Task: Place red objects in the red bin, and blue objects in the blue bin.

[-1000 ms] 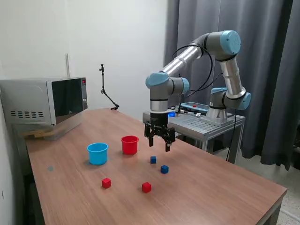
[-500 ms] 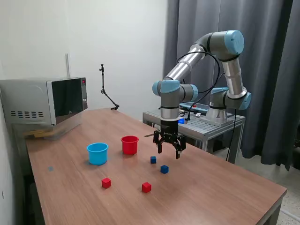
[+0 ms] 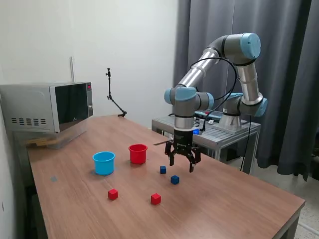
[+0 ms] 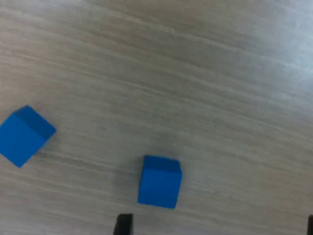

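My pincer hangs above the wooden table with its fingers spread apart and nothing between them; it holds no cube. Around me stand a microwave at the table's far end on the exterior view's left, a thin black stand by the wall, and a metal cart behind my arm; none of them lies between me and the cubes. The near blue cube sits on the table just below my fingers, at about seven o'clock from them in the exterior view; the other blue cube lies close beside it, apart, at about ten o'clock from it. Both are cubes with no long axis; in the wrist view they are turned at different angles to each other. The red cup and the light blue cup stand upright, near each other but apart; two red cubes rest nearer the table's front edge. I can read no writing anywhere.
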Robot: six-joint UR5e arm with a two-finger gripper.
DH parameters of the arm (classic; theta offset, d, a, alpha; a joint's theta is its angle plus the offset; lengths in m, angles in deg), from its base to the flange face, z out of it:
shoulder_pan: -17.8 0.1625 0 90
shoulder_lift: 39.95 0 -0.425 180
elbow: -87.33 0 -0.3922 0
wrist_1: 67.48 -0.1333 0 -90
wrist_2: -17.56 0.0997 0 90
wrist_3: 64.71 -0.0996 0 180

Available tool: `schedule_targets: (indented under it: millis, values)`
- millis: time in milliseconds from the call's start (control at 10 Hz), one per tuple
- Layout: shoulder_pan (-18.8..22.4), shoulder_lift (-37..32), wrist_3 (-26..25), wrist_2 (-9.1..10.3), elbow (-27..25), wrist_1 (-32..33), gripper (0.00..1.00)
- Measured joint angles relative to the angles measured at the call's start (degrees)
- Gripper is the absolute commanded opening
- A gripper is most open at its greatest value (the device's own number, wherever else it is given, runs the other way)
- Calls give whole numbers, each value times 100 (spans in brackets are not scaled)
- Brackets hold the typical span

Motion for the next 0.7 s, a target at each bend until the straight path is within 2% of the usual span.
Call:
schedule_targets:
  millis: [700]
  values:
    - [120, 117, -643, -442, -3, 103, 100]
